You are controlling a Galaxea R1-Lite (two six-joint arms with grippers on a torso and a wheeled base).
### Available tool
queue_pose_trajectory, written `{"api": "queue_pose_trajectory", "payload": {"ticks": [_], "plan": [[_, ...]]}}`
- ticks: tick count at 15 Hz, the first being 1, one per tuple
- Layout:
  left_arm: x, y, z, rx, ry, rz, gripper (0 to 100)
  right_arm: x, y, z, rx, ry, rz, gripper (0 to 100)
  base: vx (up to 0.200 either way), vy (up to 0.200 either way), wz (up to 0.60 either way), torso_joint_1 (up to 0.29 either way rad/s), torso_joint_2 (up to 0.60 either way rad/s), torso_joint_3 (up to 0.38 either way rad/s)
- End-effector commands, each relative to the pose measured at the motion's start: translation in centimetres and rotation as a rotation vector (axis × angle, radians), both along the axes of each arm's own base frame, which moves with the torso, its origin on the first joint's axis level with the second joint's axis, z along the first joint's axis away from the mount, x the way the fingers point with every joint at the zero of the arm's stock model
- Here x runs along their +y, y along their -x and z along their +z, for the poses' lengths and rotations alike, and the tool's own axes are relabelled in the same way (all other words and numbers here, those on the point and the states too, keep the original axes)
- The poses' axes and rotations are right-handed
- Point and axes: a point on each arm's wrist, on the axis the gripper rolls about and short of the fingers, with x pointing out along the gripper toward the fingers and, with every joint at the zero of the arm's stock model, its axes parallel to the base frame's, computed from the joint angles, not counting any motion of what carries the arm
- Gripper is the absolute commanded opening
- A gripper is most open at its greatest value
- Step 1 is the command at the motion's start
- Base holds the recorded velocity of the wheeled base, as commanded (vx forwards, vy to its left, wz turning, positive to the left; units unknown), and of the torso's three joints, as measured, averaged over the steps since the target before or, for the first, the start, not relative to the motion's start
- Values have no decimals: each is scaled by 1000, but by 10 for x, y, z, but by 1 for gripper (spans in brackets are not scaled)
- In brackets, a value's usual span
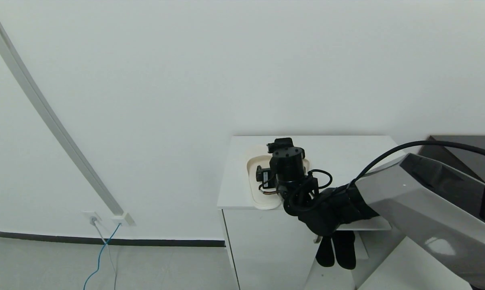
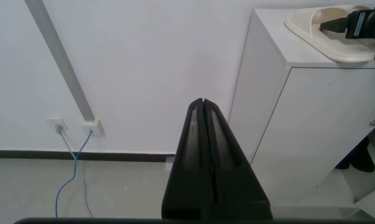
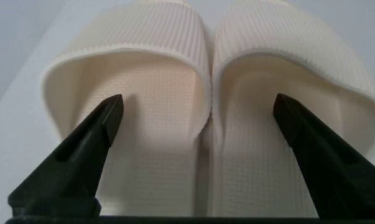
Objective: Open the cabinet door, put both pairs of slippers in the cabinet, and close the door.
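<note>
Left wrist view has the left gripper (image 2: 203, 124) low and to the left of the cabinet (image 1: 266, 245), its fingers pressed together on nothing and aimed at the wall (image 1: 166, 80) rather than at any task item. The right gripper (image 3: 198, 102) is the one in place. It hangs over the cabinet top (image 1: 347, 161) with its fingers spread wide, directly above the cream slippers (image 3: 175, 62). That pair lies side by side, touching along the inner edges. Its long axis runs from the cabinet's front edge, which the heels slightly overhang, back toward the wall. The fingers point along that axis, heels nearest and straps ahead, with one fingertip over each footbed and the two adjoining inner walls between them. Judging from this, closing the fingers would squeeze both inner sides together and take the pair as one. The right arm is far nearer than the left. Lower down, the cabinet front looks open on the right, and a dark shape (image 2: 361, 158) sits inside, possibly the other pair.
</note>
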Motion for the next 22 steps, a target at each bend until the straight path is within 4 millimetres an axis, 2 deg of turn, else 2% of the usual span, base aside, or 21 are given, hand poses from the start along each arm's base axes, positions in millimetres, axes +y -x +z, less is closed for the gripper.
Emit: {"api": "queue_pose_trajectory", "payload": {"ticks": [1,2,3,10,12,13,15,17,18,21,22], "plan": [[0,0,0,0,0,1,0,1,-2,-5,2,2,-1,100,0,0,0,0,0,0],[0,0,0,0,0,1,0,0,-3,-4,-2,1,-4,100,0,0,0,0,0,0],[0,0,0,0,0,1,0,0,-4,-2,-8,-1,-5,0,0,0,0,0,0,0],[0,0,0,0,0,1,0,0,-7,-5,-15,-4,-6,0,0,0,0,0,0,0],[0,0,0,0,0,3,0,-1,-5,2,-30,-17,-8,0,0,0,0,0,0,0],[0,0,0,0,0,3,0,-6,1,14,-40,-25,-5,0,0,0,0,0,0,0],[0,0,0,0,0,3,0,-19,20,39,-52,-40,17,0,0,0,0,0,0,0],[0,0,0,0,0,3,0,-32,47,62,-56,-50,89,0,0,0,0,0,0,0],[0,0,0,0,0,1,0,-43,69,72,-49,-51,136,0,0,0,0,0,0,0],[0,0,0,0,0,1,0,-76,124,90,-30,-58,273,0,0,0,0,0,0,0],[0,0,0,0,-1,-1,0,-87,137,92,-24,-57,309,0,0,0,0,0,0,0]]}}
